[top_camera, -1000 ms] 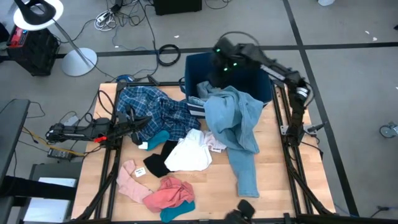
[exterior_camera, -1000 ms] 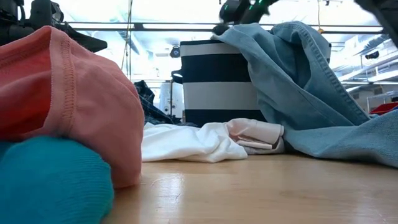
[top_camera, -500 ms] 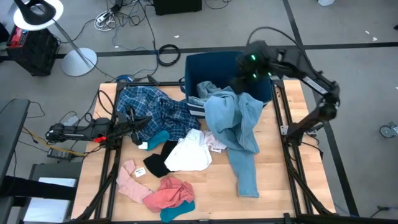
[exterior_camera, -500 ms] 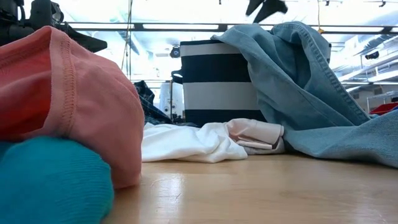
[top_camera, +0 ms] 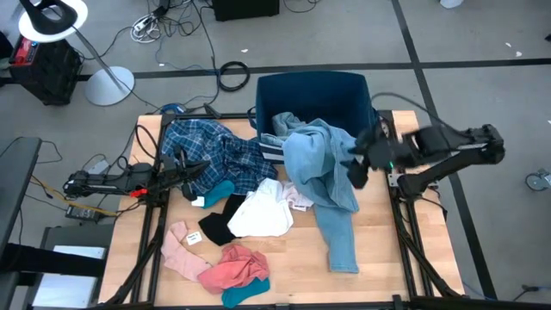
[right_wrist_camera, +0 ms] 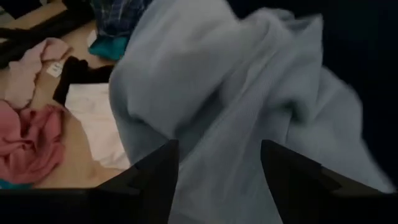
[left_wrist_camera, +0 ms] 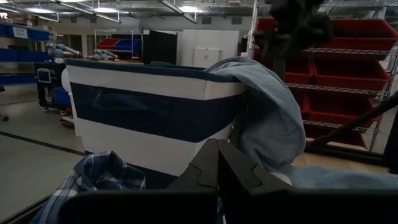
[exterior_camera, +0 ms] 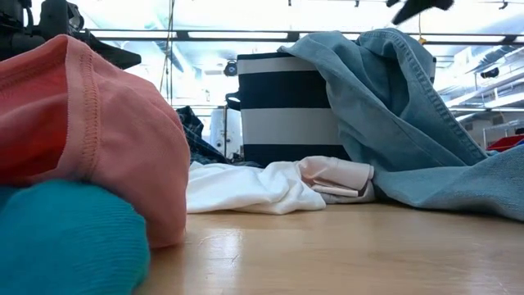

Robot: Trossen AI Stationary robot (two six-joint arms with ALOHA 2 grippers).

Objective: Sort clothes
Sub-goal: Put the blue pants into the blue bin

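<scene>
We have our right gripper [top_camera: 355,164] hanging over the table's right side, just beside the light blue garment [top_camera: 323,176], with its fingers [right_wrist_camera: 152,174] spread wide and nothing between them. That garment lies half draped over the front rim of the dark blue bin [top_camera: 314,90] at the far edge and trails down the table [top_camera: 387,258] toward the near edge, so if we pinch only a loose fold, we judge the long tail could drag across the white piece [top_camera: 263,215] beside it and pull that along too, mixing the sort. The weight hanging on the bin's rim is another worry: a sideways tug might tip or shift the bin, or the cloth might slide out of our fingers halfway through the lift. Our left gripper [left_wrist_camera: 217,163] is held well above the table at the left edge with its jaws pressed together and empty, its tips close to the blue plaid shirt [top_camera: 211,151], and we think a careless move there could snag the plaid cloth. The black piece [top_camera: 219,226] overlaps the white one near the table's middle and a teal sock [top_camera: 217,191] sits against the plaid shirt's edge, so any grab in that cluster risks taking two items at once. The pink pieces [top_camera: 232,267] near the near-left corner lie well apart from both arms and seem safe for now.
</scene>
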